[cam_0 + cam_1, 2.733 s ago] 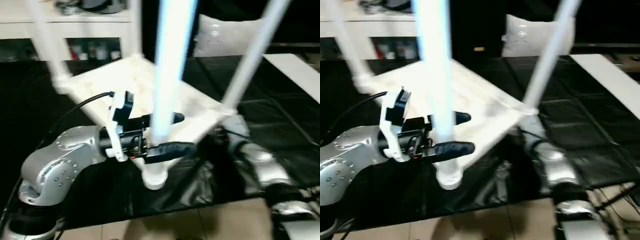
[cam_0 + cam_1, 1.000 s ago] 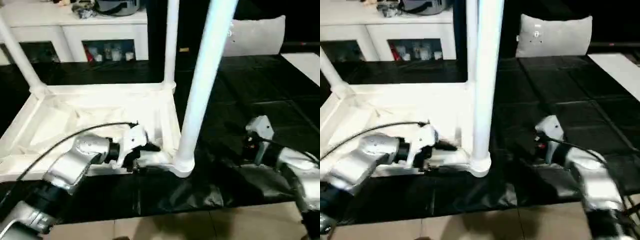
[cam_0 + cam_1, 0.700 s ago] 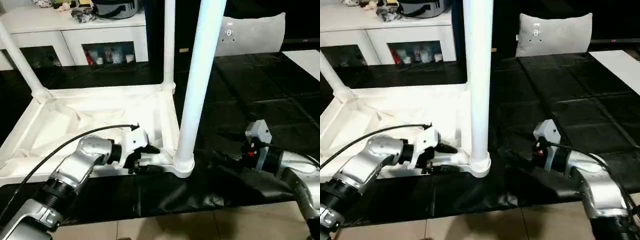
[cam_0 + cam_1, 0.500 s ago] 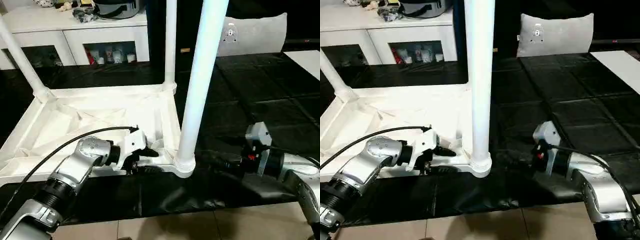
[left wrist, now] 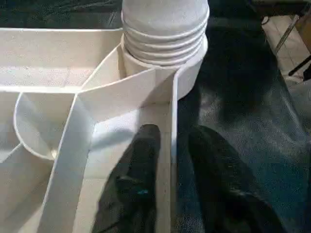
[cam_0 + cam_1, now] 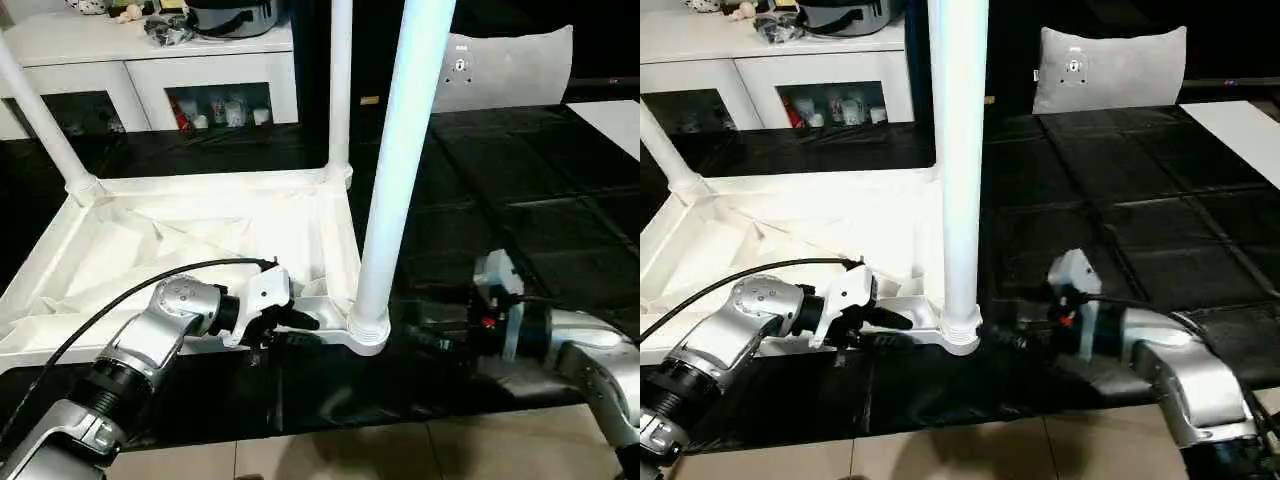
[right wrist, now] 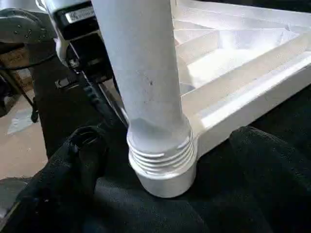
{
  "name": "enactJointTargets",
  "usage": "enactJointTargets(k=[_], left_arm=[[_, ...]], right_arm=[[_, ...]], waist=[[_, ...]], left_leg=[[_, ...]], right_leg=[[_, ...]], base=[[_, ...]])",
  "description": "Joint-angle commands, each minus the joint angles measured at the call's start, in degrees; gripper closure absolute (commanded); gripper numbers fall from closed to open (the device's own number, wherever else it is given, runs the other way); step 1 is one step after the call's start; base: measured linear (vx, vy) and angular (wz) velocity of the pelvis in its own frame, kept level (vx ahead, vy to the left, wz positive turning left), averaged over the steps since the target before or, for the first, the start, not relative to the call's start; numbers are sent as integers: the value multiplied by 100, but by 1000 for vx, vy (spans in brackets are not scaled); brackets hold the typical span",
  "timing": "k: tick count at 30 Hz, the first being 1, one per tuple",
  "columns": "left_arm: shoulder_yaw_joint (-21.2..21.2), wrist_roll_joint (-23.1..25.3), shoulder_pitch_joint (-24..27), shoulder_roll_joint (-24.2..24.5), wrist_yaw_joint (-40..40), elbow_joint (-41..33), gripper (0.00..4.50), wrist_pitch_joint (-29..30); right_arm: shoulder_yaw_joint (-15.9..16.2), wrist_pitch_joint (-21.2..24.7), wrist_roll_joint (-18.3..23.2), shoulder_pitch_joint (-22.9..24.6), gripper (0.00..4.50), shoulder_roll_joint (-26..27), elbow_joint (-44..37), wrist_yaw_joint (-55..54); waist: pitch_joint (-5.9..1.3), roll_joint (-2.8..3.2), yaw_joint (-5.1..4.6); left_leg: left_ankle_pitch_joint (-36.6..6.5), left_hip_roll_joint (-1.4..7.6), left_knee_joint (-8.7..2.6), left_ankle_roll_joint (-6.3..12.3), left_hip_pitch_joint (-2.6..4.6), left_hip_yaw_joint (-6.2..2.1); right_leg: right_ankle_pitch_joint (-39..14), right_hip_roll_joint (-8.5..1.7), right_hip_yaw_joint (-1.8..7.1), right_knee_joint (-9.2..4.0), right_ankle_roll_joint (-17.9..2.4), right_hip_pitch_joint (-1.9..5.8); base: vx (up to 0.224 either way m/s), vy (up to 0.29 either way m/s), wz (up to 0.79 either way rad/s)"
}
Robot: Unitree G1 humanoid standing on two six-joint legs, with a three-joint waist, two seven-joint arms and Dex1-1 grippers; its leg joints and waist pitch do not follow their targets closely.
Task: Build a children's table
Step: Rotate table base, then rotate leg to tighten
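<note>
top (image 6: 200, 235): white ribbed plastic, lain underside-up on black sheet | near-right leg (image 6: 400, 160): smooth tapered tube, threaded into round corner socket | left gripper (image 5: 172, 145): jaws closing astride top's thin near rim | right gripper (image 7: 165, 141): jaws apart, flanking leg's base

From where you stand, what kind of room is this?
Probably a home-like room or a staged lab: a white glass-door cabinet with small items, a grey cushion, and black floor mats over tile.

One upturned table top (image 6: 200, 230), three legs standing in it: near (image 6: 400, 170), far corner (image 6: 340, 90), left corner (image 6: 40, 120). Two claws: left (image 6: 300, 330), right (image 6: 425, 338). One cushion (image 6: 510, 68), one cabinet (image 6: 150, 70).
</note>
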Motion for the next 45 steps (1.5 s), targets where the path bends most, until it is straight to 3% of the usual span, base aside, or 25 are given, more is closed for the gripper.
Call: enactJointTargets(k=[1,8,12,13,15,19,22,25,29,31,39,42,45], left_arm=[[85,163,-17,-22,101,222,354,-184],[160,137,-28,-109,91,406,415,-293],[107,143,-50,-114,-174,497,421,-421],[108,135,-48,-113,-192,489,444,-419],[84,108,-31,-88,-323,405,450,-390],[-12,190,-16,-55,-459,327,450,-418],[-22,263,-26,-76,-464,373,450,-481],[-8,313,-40,-109,-396,410,450,-496],[1,346,-37,-115,-409,409,450,-485],[2,350,-26,-102,-418,393,450,-475],[96,282,-14,-189,-395,335,450,-266],[108,219,21,-334,-224,152,450,67],[112,348,-73,-513,177,202,450,382]], right_arm=[[91,73,24,-156,0,-36,-64,135],[228,-4,5,-537,0,57,343,309],[446,-487,-242,-936,0,194,954,628],[462,-518,-261,-956,0,198,989,648],[538,-613,-311,-1118,29,248,1228,767],[788,-859,-501,-1488,65,333,1749,1022],[886,-998,-561,-1665,86,413,2060,1222],[895,-958,-498,-1782,116,460,2202,1409],[958,-1080,-491,-1838,130,450,2342,1644],[975,-1086,-496,-1848,159,455,2375,1710],[976,-962,-393,-1775,229,527,2332,1911],[906,-612,-185,-1436,244,540,1914,1811],[914,-429,-241,-1165,249,604,1504,1383]], waist=[[-336,-83,23],[-332,-84,24],[-339,-95,27],[-349,-92,27],[-350,-90,33],[-396,-80,31],[-408,-83,42],[-395,-105,48],[-381,-106,62],[-380,-110,73],[-391,-99,90],[-393,-97,117],[-387,-82,148]], left_leg=[[-1283,58,-389,183,-22,-21],[-1344,69,-390,161,1,-21],[-1354,72,-391,164,5,-22],[-1328,77,-390,160,-4,-27],[-1266,85,-388,164,-2,-22],[-995,98,-357,212,-26,-9],[-873,98,-341,280,-39,0],[-897,97,-343,302,-41,6],[-1000,104,-356,272,-27,4],[-1010,103,-360,265,-27,0],[-938,105,-353,274,-26,3],[-882,114,-358,290,-25,2],[-890,113,-357,284,-14,7]], right_leg=[[-2339,-367,196,-550,-733,272],[-2535,-385,196,-570,-736,243],[-2540,-392,196,-560,-750,243],[-2503,-404,193,-546,-773,251],[-2359,-398,205,-537,-801,251],[-1514,-389,205,-433,-1133,282],[-1154,-388,200,-388,-1260,301],[-1240,-387,195,-396,-1263,309],[-1551,-396,195,-428,-1178,297],[-1655,-398,199,-432,-1136,299],[-1491,-390,198,-421,-1188,298],[-1384,-386,206,-419,-1186,306],[-1400,-381,211,-429,-1164,289]], base=[[0,0,0],[0,0,0],[0,0,0],[0,0,0],[0,0,0],[0,0,0],[0,0,0],[0,0,0],[0,0,0],[0,0,0],[0,0,0],[0,0,0],[0,0,0]])
